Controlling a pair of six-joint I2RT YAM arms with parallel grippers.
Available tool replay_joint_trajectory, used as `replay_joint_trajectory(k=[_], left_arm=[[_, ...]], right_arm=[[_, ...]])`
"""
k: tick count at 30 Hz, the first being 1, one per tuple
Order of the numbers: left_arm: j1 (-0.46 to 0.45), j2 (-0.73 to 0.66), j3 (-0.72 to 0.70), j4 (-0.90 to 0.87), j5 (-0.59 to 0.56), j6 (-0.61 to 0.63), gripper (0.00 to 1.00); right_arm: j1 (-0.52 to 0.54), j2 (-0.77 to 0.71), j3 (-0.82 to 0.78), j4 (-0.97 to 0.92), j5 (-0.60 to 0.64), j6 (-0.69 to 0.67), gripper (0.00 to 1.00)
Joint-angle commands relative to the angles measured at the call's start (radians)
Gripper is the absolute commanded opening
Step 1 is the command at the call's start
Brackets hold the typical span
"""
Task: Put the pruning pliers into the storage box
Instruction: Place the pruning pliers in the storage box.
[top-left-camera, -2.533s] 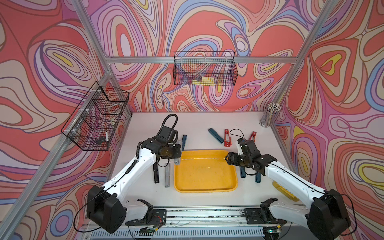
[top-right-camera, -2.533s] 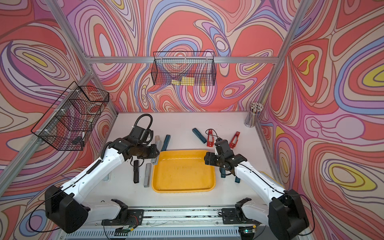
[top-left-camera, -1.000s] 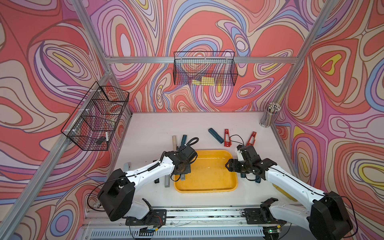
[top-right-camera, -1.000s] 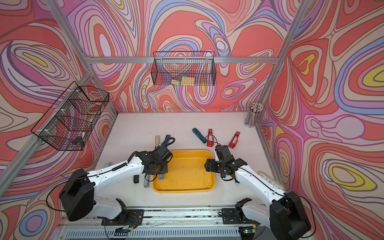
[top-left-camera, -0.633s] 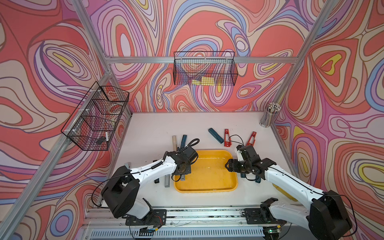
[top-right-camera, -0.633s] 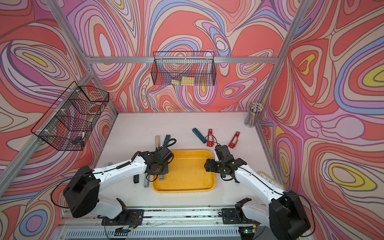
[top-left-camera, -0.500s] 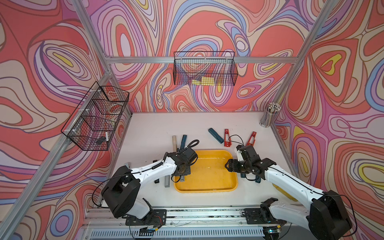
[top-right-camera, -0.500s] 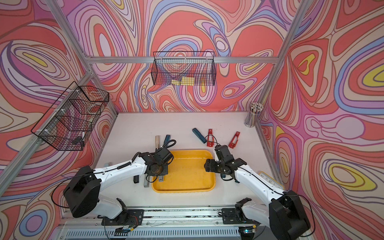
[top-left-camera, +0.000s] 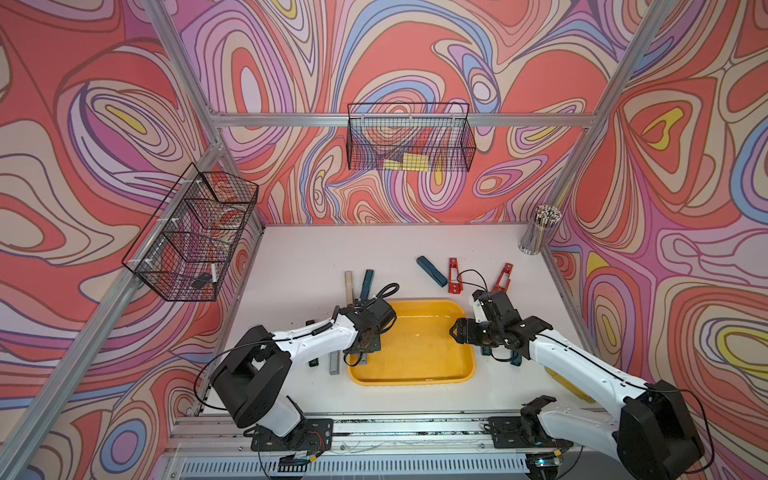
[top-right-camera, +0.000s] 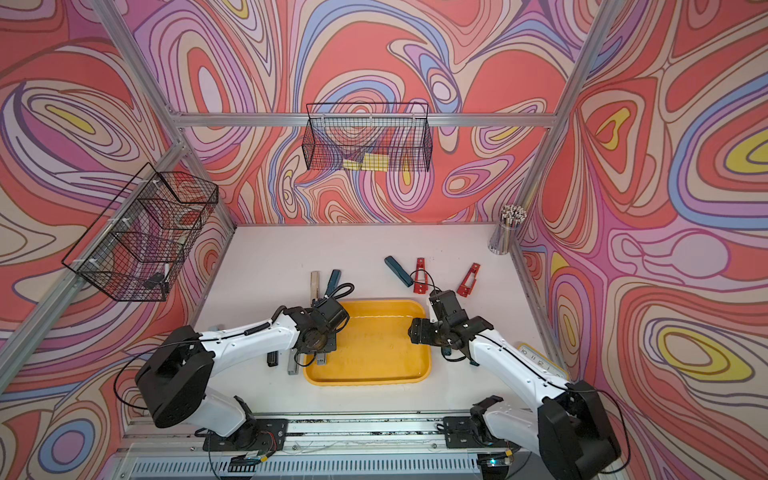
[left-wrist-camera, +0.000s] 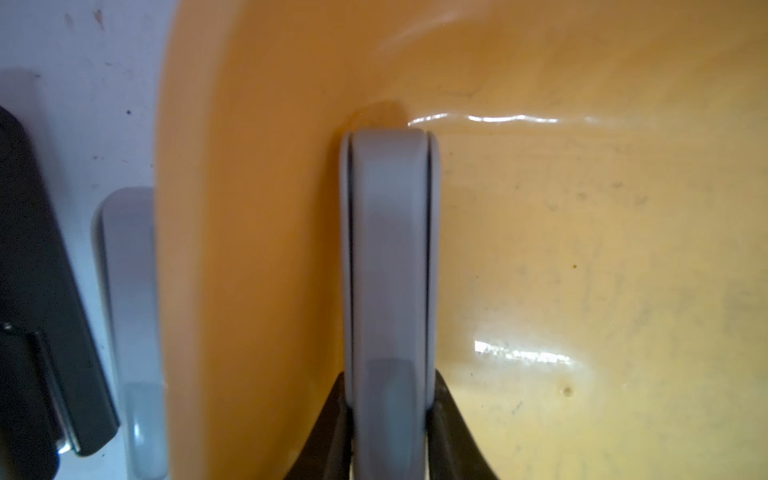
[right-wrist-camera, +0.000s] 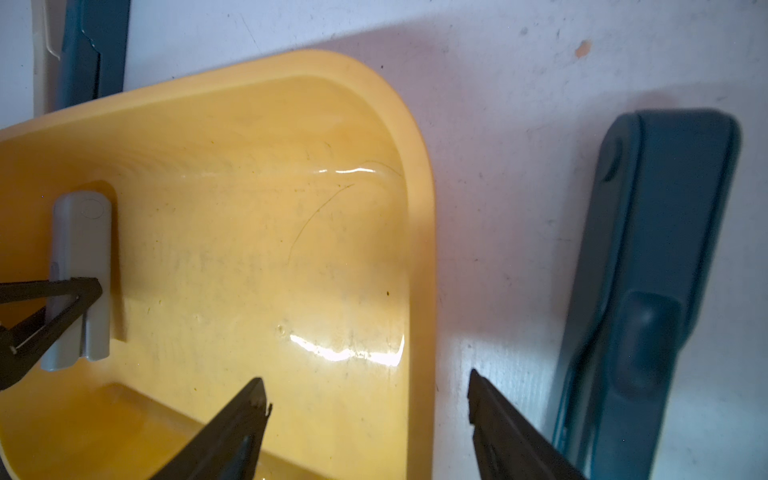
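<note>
left gripper (left-wrist-camera: 390, 376) is closed down on the grey pruning pliers (left-wrist-camera: 388, 249): we see one black finger (left-wrist-camera: 328, 428) on each long side of the bar, clamping it near one end. we locate this bar inside the storage box (top-left-camera: 415, 381), set on its narrow edge along the left wall, with its free end pointing toward the far side and close to the foot of the wall. we cannot tell whether it rests on the floor of the box. right gripper (right-wrist-camera: 368, 384) stands wide open and holds nothing. we note that it straddles the right rim of the box, with one finger over the yellow floor and one over the white table (top-left-camera: 299, 257). just right of that rim, on the table, lies a broad teal bar (right-wrist-camera: 648, 291), roughly parallel to the rim and not touching it. left of the box, on the table, we find a second grey bar (top-left-camera: 334, 365) just beside the rim, and a black bar (top-left-camera: 313, 362) beside that. beyond the far-left corner lie a beige bar (top-left-camera: 348, 284) and a slim teal bar (top-left-camera: 366, 282), side by side. further right on the far side lie a short teal bar (top-left-camera: 430, 270), a left red bar (top-left-camera: 454, 275) and a right red bar (top-left-camera: 503, 277), both red ones with cut-outs, all apart from the box.
</note>
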Motion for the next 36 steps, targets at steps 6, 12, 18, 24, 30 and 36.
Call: replay_joint_trajectory(k=[6,12,18,24,30,36], left_arm=[[-0.007,0.025,-0.002,0.01,-0.03,-0.023,0.07],[-0.007,0.036,-0.003,0.004,-0.027,-0.024,0.1],[-0.007,0.049,-0.002,0.001,-0.025,-0.025,0.14],[-0.007,0.059,0.006,-0.002,-0.022,-0.027,0.25],[-0.007,0.061,0.016,-0.012,-0.027,-0.027,0.31],[-0.007,0.065,0.025,-0.018,-0.027,-0.027,0.37]], right_arm=[[0.007,0.005,0.022,0.005,-0.003,-0.011,0.8],[0.006,0.001,0.009,0.013,-0.003,-0.01,0.8],[0.006,0.0,0.001,0.019,-0.007,-0.008,0.81],[0.006,-0.003,0.0,0.023,-0.003,-0.01,0.81],[0.007,0.006,0.003,0.028,-0.01,-0.012,0.81],[0.006,0.0,0.004,0.027,-0.01,-0.016,0.82]])
